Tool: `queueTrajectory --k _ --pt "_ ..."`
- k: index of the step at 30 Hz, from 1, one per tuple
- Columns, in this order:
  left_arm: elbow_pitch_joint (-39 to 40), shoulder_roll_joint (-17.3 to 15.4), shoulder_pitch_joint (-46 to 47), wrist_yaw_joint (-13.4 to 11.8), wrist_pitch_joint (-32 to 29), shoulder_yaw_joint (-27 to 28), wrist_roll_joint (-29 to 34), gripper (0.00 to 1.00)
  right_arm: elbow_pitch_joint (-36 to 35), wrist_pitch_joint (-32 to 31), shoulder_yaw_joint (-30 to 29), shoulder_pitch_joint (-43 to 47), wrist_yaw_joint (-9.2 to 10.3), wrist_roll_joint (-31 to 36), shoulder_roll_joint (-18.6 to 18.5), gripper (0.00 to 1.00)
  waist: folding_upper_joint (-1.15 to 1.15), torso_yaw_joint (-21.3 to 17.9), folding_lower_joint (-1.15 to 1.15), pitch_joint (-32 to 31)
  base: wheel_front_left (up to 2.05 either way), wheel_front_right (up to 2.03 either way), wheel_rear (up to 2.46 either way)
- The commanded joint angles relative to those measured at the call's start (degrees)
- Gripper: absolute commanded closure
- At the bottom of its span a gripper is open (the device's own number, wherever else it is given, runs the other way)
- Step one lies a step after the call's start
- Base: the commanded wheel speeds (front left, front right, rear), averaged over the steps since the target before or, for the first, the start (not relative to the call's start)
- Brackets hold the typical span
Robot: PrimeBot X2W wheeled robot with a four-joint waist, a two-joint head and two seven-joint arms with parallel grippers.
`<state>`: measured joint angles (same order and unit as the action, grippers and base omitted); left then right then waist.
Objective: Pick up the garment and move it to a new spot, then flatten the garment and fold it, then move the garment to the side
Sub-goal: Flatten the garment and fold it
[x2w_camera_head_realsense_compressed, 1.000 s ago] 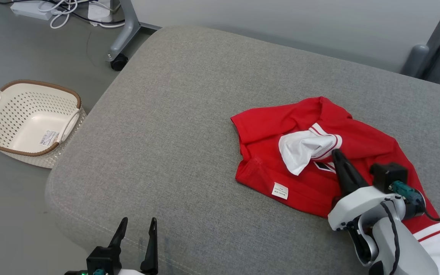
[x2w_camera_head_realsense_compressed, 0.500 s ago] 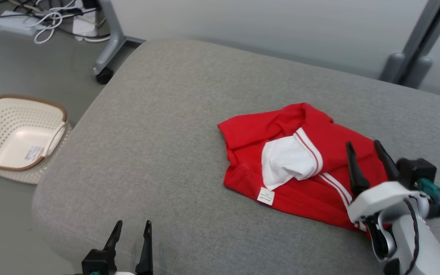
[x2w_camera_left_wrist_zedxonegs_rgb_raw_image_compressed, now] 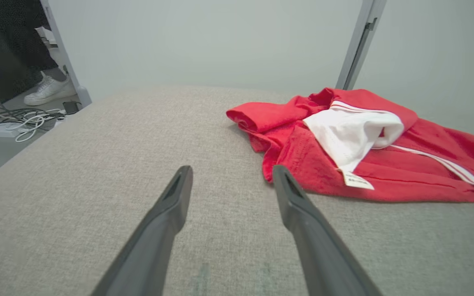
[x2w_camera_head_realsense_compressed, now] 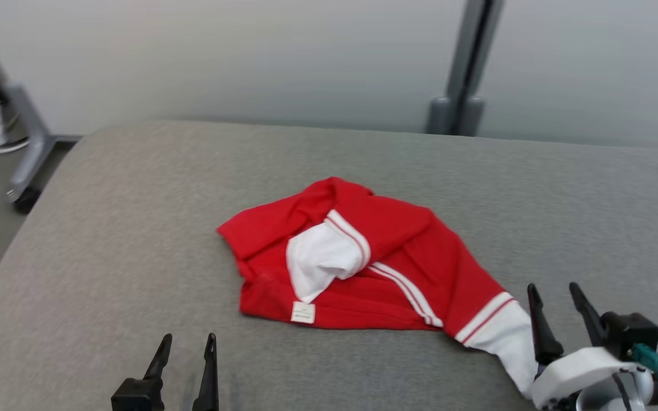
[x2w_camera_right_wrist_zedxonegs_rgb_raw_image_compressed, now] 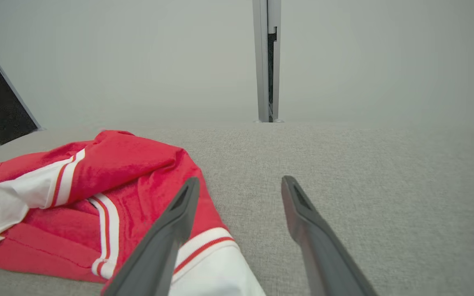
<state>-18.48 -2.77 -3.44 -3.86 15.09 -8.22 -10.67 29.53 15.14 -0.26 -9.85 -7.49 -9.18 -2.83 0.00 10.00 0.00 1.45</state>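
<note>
Red with white trim, the shirt [x2w_camera_head_realsense_compressed: 397, 257] lies crumpled in a loose heap on the grey woven cushion [x2w_camera_head_realsense_compressed: 135, 228], roughly midway across it and a little toward the robot's right. On top of the heap is a folded sleeve [x2w_camera_head_realsense_compressed: 320, 260], white with red-striped edging. A trailing sleeve [x2w_camera_head_realsense_compressed: 503, 337], also white past its striped band, runs out flat from the heap toward the right gripper. A small white label [x2w_camera_head_realsense_compressed: 303, 313] shows at the hem on the near edge.

The right gripper [x2w_camera_head_realsense_compressed: 552, 288] sits low over the cushion at the end of the trailing sleeve, its two dark fingers spread wide with nothing between them. In the right wrist view one finger overlaps the sleeve's white end and the other stands over bare cushion. Neither finger touches the cloth.

The left gripper [x2w_camera_head_realsense_compressed: 188, 340] is over bare cushion near the front edge, well apart from the shirt. Its fingers are parted and empty, and they point toward the hem side of the heap.

Behind the cushion is a pale wall with a grey metal post [x2w_camera_head_realsense_compressed: 466, 68]. In the left wrist view, white cables [x2w_camera_left_wrist_zedxonegs_rgb_raw_image_compressed: 23, 121] lie on the floor past the cushion's corner, near a white sneaker [x2w_camera_left_wrist_zedxonegs_rgb_raw_image_compressed: 49, 88].
</note>
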Motion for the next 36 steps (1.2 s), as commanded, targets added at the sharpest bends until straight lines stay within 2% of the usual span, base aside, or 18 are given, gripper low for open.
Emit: queueTrajectory --k 1,8,15,20,24,32,36 --pt "0.3 -0.2 -0.5 -0.1 0.1 0.4 0.0 0.00 -0.5 0.0 0.6 1.5 0.00 0.0 -0.2 0.00 0.00 -5.7 0.00 -2.0 0.00 0.00 0.00" --pt "-0.1 -0.2 -0.4 -1.1 0.1 1.4 -0.9 0.00 -0.6 0.0 3.5 5.1 0.00 -1.3 -0.2 0.00 0.00 -10.8 0.00 -2.1 0.00 0.00 0.00" --pt "-0.7 -0.3 -0.6 -0.7 0.1 1.5 -0.5 0.00 -0.7 0.0 4.5 5.4 0.00 -1.9 -0.2 0.00 0.00 -10.9 0.00 -1.9 0.00 0.00 0.00" --pt "-0.9 -0.2 -0.3 -0.3 0.1 0.8 -0.3 0.00 -1.5 0.0 7.5 3.1 0.00 -1.6 -0.2 0.00 0.00 -8.8 0.00 -1.5 0.00 0.00 0.00" --pt "-1.2 -0.2 0.1 -0.2 0.1 -0.5 -0.8 0.00 -0.5 0.0 13.8 -0.7 0.00 -0.8 -0.2 0.00 0.00 -6.0 0.00 -0.8 0.00 0.00 0.00" --pt "-1.9 -0.3 1.7 -0.1 0.1 -3.3 -1.5 0.00 10.2 -0.4 28.1 -14.5 0.01 1.7 -0.7 0.00 0.00 2.7 0.00 2.2 0.00 0.00 0.00" --pt "-2.1 -0.2 1.9 -0.2 0.1 -3.9 -1.9 0.00 15.2 -1.3 31.4 -19.6 0.01 1.7 -1.0 0.00 0.00 5.8 0.00 3.2 0.00 0.00 0.00"
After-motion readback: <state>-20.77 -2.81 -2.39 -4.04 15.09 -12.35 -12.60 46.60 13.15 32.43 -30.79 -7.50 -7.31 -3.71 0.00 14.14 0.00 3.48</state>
